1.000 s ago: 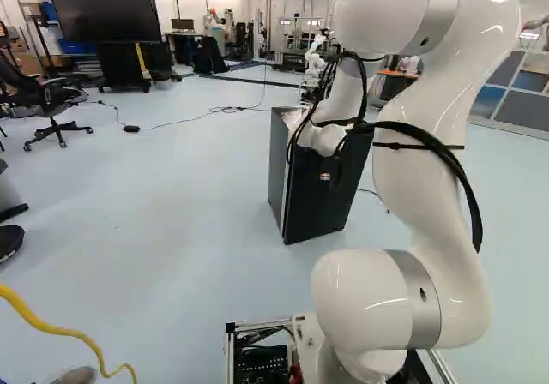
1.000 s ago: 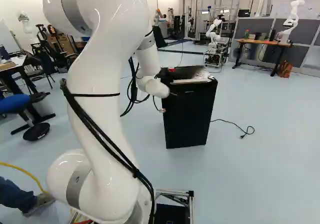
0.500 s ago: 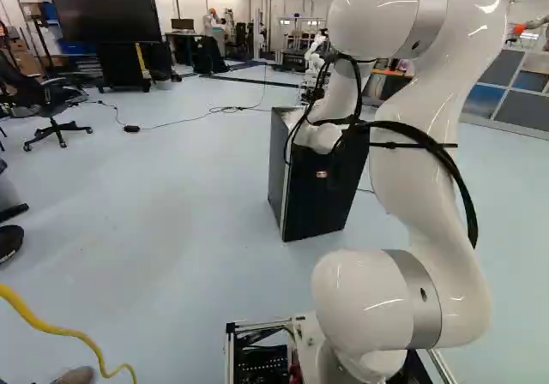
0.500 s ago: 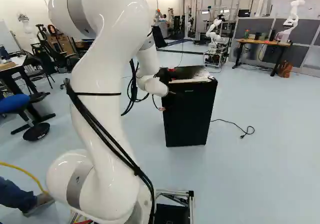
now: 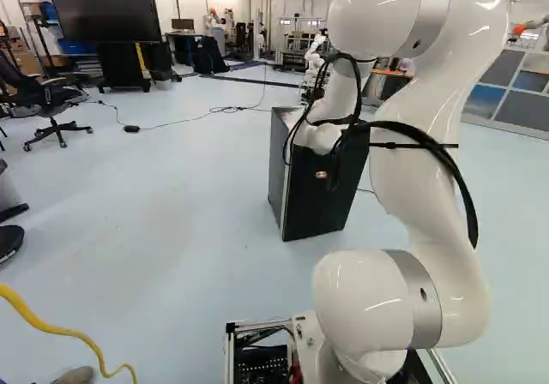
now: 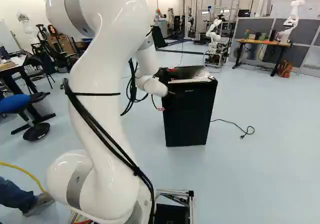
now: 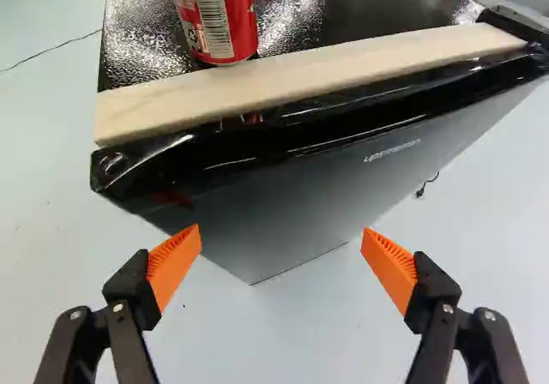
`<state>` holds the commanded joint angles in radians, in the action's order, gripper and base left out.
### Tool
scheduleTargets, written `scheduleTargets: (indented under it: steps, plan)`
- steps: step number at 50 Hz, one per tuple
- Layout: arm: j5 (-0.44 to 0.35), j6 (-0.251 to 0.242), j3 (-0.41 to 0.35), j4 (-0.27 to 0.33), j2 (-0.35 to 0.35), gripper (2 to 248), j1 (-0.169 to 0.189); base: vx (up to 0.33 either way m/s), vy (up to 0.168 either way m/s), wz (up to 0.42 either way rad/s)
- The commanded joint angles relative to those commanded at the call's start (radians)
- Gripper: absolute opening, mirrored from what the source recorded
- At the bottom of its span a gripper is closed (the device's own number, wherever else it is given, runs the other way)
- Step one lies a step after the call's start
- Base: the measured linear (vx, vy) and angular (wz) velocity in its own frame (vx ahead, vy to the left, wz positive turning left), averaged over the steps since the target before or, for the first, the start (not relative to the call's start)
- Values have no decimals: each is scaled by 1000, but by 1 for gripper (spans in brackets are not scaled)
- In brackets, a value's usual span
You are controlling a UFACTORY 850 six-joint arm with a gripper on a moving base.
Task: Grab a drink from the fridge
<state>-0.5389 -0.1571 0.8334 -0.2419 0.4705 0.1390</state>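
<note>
Fridge (image 6: 189, 116), with red can (image 7: 219, 15) upright on top.
Black, standing on the floor (image 6: 250, 169) ahead of the base; topped along its front edge by a pale wood strip (image 7: 300, 80). Near the fridge's front, tool (image 6: 166, 101) spread wide, orange pads (image 7: 174, 266) well apart. Just beyond the strip, as seen from the tool, can, toward the fridge's left side in the right base view.

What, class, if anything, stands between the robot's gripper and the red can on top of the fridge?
The wooden strip along the top front edge of the fridge, and that edge itself, lie between the open gripper and the red can. Going over both looks necessary.
</note>
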Motion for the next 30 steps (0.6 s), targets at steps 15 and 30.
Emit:
scheduleTargets:
  steps: [15,30]
  plan:
    - [-56,0,-77,0,-57,247,7,0,0,0]
    - [-171,0,-155,0,-119,247,10,0,0,0]
